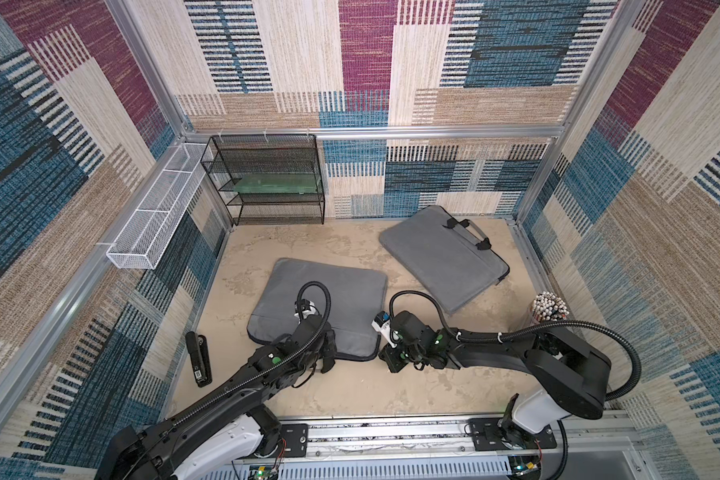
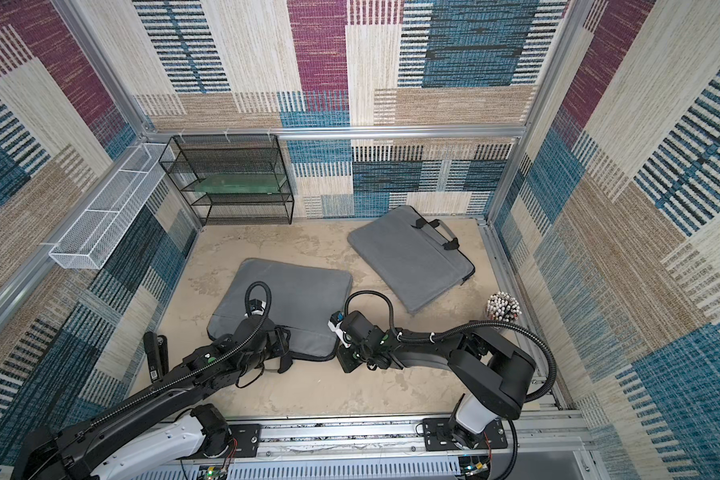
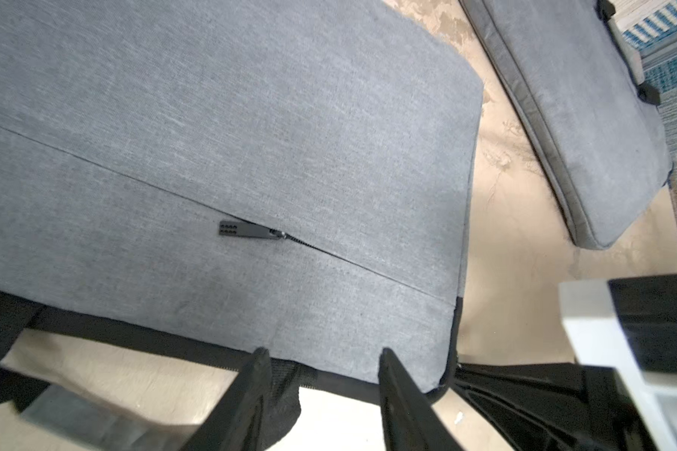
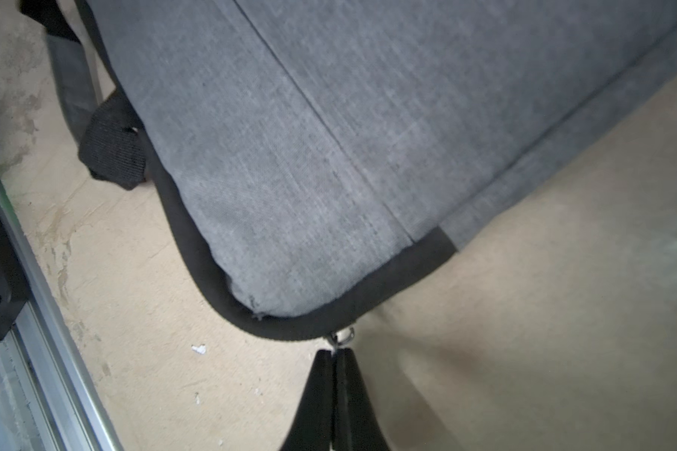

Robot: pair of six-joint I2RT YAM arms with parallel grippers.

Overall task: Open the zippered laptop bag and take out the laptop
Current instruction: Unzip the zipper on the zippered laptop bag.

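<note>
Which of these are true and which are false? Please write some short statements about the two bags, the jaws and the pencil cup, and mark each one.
1. Two grey bags, the near bag and the far bag, lie on the table. True.
2. The left gripper has its jaws shut. False: they stand apart, at the near bag's edge.
3. The pencil cup lies tipped over on the near bag. False: it stands upright on the table.
4. The right gripper has its jaws shut at the near bag's corner. True.

The right gripper (image 4: 335,353), jaws pressed together, meets the zipper ring (image 4: 342,336) at its twelve o'clock, perhaps gripping it; the grey bag (image 4: 290,156) lies beyond, strap (image 4: 112,152) toward ten o'clock.
</note>
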